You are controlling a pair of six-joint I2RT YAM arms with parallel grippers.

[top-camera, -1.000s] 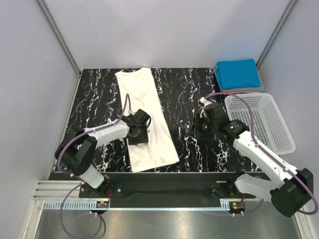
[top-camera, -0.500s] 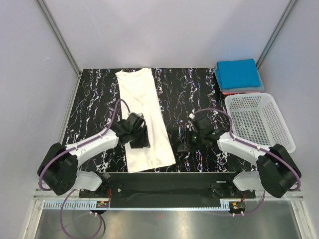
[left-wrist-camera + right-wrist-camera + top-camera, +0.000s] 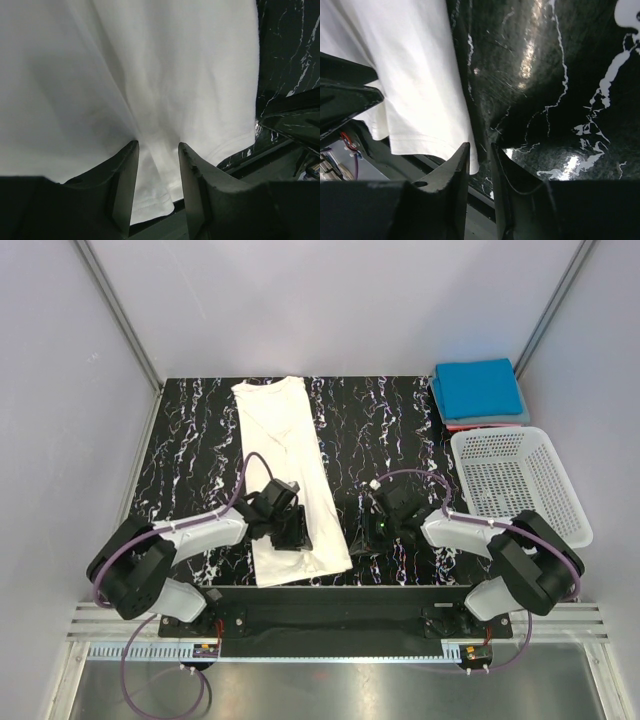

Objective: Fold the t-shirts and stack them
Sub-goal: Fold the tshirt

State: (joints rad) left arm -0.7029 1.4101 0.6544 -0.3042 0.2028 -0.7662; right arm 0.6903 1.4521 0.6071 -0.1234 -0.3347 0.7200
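Both grippers had been drawn lower toward the near edge since the earlier frames. The white shirt [image 3: 289, 472], folded into a long strip, was laid on the table [image 3: 190, 440]. The left gripper [image 3: 285, 530] was parted over its hem; the right gripper [image 3: 385, 530] was nearly closed, empty, beside it.

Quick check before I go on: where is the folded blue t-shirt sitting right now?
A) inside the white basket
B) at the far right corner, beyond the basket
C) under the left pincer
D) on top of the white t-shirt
B: the top view shows the blue t-shirt folded at the far right corner, just beyond the empty basket, well apart from the white t-shirt.
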